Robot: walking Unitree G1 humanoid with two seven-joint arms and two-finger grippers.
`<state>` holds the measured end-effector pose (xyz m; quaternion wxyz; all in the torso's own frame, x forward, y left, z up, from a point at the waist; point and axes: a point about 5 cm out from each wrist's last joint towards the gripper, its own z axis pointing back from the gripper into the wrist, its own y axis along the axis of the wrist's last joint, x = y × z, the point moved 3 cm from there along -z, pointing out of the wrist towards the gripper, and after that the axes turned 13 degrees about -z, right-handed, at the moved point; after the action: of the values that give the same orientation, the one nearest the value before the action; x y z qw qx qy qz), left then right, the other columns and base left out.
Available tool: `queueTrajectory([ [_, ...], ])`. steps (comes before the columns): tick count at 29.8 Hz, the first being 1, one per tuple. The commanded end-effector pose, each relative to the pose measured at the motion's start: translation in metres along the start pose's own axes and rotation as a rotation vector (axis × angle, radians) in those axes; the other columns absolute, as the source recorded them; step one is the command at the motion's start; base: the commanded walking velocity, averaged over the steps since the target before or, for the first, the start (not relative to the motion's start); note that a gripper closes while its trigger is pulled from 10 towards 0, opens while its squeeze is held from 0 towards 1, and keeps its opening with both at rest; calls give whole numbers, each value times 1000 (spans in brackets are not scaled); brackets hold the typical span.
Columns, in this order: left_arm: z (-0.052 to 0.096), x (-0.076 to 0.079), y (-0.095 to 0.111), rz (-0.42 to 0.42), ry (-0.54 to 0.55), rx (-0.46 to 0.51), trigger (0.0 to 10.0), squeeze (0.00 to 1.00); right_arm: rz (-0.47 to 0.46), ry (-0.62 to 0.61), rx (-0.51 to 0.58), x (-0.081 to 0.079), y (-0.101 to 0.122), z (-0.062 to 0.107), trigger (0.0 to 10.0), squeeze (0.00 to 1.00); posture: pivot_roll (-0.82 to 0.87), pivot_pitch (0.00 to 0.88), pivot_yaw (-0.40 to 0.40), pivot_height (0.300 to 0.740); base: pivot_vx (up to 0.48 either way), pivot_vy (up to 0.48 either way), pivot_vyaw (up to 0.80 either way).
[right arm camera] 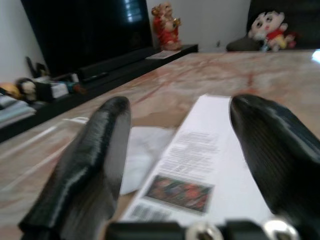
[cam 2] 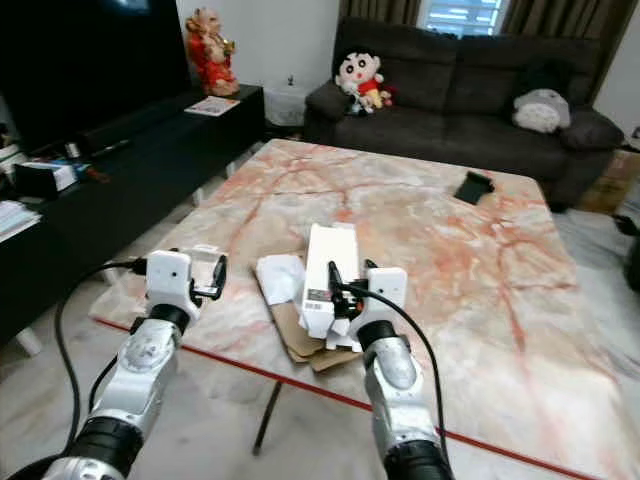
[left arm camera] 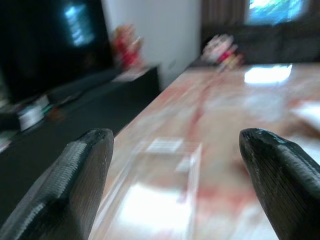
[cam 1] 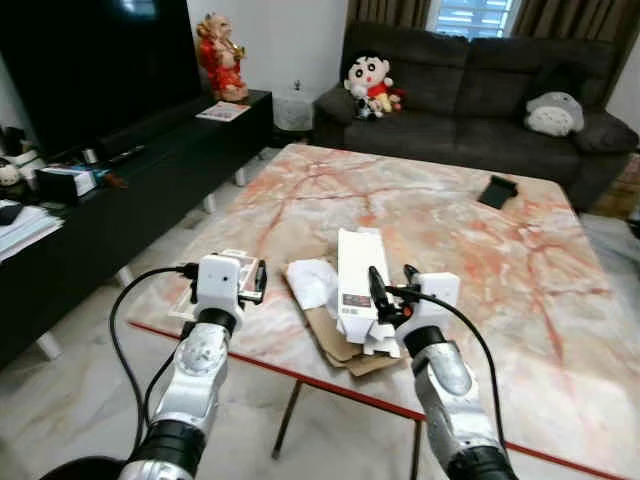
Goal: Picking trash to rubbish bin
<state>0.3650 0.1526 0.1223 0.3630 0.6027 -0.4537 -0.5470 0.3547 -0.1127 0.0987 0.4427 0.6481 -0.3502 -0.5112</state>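
Right gripper (cam 1: 393, 285) hovers with its fingers spread apart over the near end of a white box (cam 1: 358, 271), one finger (right arm camera: 90, 165) on each side, not clamped on it. Under and beside the box lie brown cardboard (cam 1: 335, 343) and crumpled white paper (cam 1: 312, 281) on the marble table (cam 1: 470, 240). Left gripper (left arm camera: 175, 165), fingers also wide apart, points at a clear plastic packet (cam 1: 228, 262) lying just ahead of it near the table's edge.
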Motion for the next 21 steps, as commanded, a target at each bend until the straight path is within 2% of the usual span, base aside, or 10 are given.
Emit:
queueTrajectory([
  [1, -4, -1, 5, -5, 5, 11, 10000, 0, 1, 4, 6, -2, 2, -1, 10000, 0, 169, 0, -34, 740, 0, 0, 0],
  [6, -5, -4, 4, -16, 13, 1, 10000, 0, 1, 4, 4, -2, 2, -1, 10000, 0, 169, 0, -34, 740, 309, 0, 0],
  [21, -5, -7, 6, -16, 35, 10, 10000, 0, 0, 5, 1, -2, 1, -1, 10000, 0, 169, 0, -34, 740, 0, 0, 0],
])
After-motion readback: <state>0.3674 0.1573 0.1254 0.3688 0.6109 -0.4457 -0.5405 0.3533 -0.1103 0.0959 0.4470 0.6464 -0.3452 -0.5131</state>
